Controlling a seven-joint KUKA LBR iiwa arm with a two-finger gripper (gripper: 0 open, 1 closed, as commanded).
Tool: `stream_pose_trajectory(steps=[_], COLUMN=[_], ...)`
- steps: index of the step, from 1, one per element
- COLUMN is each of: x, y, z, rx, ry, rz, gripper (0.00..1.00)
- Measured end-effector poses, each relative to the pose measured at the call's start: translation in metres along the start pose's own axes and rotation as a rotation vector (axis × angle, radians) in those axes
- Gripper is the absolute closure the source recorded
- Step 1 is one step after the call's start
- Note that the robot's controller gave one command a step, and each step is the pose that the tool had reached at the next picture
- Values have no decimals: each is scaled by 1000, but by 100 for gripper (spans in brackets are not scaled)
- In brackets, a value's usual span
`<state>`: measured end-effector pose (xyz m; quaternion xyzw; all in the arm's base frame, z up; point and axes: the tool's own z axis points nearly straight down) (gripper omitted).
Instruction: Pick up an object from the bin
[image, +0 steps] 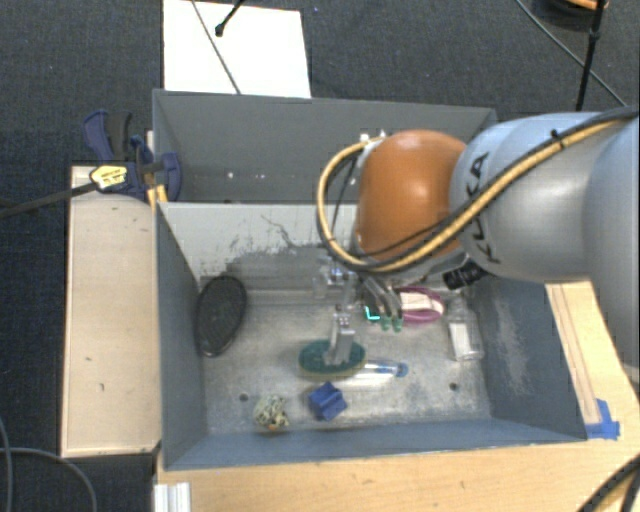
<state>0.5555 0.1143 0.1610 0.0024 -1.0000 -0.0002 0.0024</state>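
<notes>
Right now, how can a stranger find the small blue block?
Look along the near wall of the grey bin, at its middle. The blue block lies there, just in front of the dark green disc; it alone is angular and solid blue.

The one camera looks down into the grey bin (250, 150) from above at a slant, so the far wall shows its full inner face while the near wall shrinks to a narrow rim. It sits far enough back to take in the whole bin and a margin of dark floor (60, 60). The arm (560, 200) and its orange cover (410, 190) rise nearest the lens, over the bin's far right corner.
</notes>
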Motion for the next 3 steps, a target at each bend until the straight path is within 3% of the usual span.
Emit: stream_pose_trajectory(steps=[1, 2, 3], x=[-5, -10, -21], y=[-31, -33, -39], z=[90, 87, -66], rx=[-4, -1, 2], ry=[2, -15, -17], rz=[-340, -334, -368], gripper=[0, 100, 100])
